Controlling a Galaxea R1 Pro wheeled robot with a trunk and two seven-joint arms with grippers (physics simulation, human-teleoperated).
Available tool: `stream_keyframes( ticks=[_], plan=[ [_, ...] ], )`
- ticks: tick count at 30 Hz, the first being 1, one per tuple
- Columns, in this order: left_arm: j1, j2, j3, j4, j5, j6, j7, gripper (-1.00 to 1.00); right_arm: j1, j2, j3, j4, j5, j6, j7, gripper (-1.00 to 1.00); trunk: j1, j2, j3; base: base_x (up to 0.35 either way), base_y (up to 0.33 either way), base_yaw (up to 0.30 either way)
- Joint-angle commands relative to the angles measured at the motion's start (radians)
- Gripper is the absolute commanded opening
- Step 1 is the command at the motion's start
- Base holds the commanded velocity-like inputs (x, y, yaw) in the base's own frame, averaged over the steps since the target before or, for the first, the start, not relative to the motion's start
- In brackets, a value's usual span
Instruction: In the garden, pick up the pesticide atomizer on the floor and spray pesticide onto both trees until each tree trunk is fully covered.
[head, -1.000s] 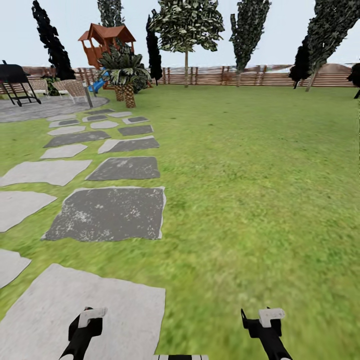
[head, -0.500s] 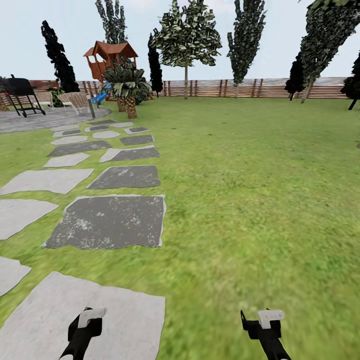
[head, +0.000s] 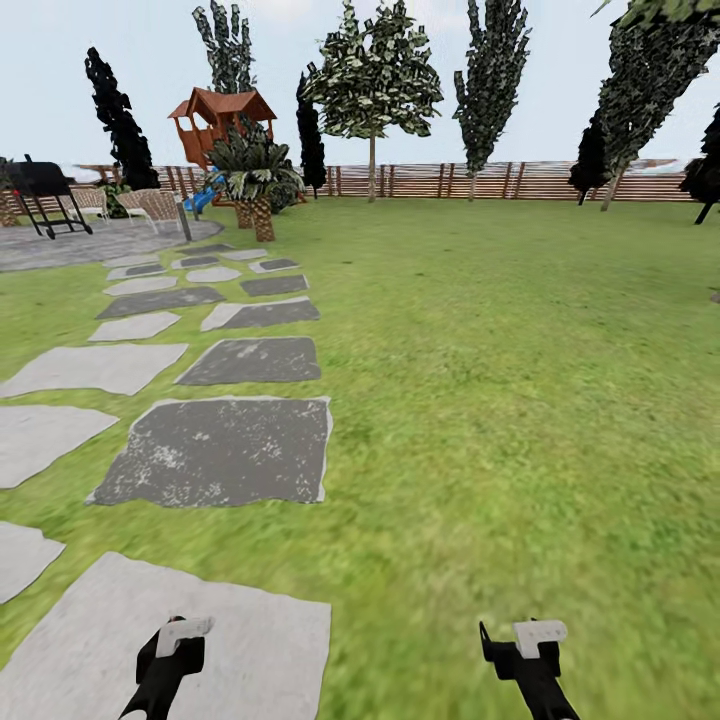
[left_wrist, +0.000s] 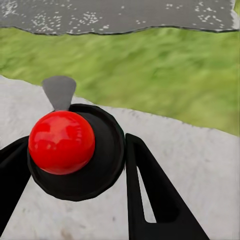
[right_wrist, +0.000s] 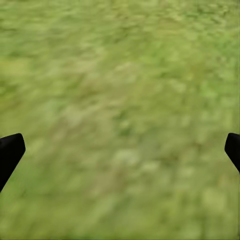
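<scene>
The pesticide atomizer (left_wrist: 75, 160), a dark round bottle with a red knob on top, sits between the black fingers of my left gripper (left_wrist: 72, 172), which is shut on it above a pale stepping stone. In the head view the left gripper (head: 178, 640) is low at the bottom left, over that stone. My right gripper (head: 530, 640) hangs open over the grass floor (head: 520, 400), its fingers (right_wrist: 10, 152) far apart with nothing between them. Tall trees (head: 490, 70) with dark green foliage stand far off along the fence; some of their trunks can be made out.
Grey stepping stones (head: 220, 450) run up the left side toward a paved patio with a grill (head: 45, 190) and chairs. A short palm (head: 255, 170) and a wooden playhouse (head: 220, 115) stand behind them. A brown slatted fence (head: 450, 180) closes the back of the lawn.
The whole head view has shifted: fence and stones sit lower in the picture, so the camera has moved. Both grippers keep the same pose, the left still shut on the atomizer.
</scene>
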Motion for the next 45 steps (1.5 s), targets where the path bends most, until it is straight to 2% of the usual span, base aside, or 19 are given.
stream_keyframes(
  ticks=[1, 22, 32, 45],
  plan=[
    [0.0, 0.0, 0.0, 0.0, 0.0, 0.0, 0.0, -1.0, 0.0, 0.0, 0.0, 0.007, 0.0, 0.0, 0.0, 1.0, -0.004, 0.007, 0.003, 0.0, 0.0, -0.087],
    [0.0, 0.001, 0.001, 0.0, 0.0, 0.0, 0.0, -1.0, 0.0, 0.0, 0.001, 0.03, 0.0, -0.001, 0.0, 1.0, -0.084, 0.154, 0.074, 0.0, 0.0, -0.243],
    [0.0, 0.0, 0.0, 0.0, 0.0, 0.0, 0.0, -1.0, 0.0, 0.0, 0.001, 0.03, 0.0, -0.001, 0.0, 1.0, -0.084, 0.154, 0.083, 0.02, 0.001, -0.193],
    [0.0, 0.0, 0.001, 0.0, 0.0, 0.001, 0.0, -1.0, 0.0, 0.002, 0.006, 0.059, 0.004, 0.0, 0.004, 1.0, -0.084, 0.154, 0.084, 0.294, 0.089, -0.01]
  ],
)
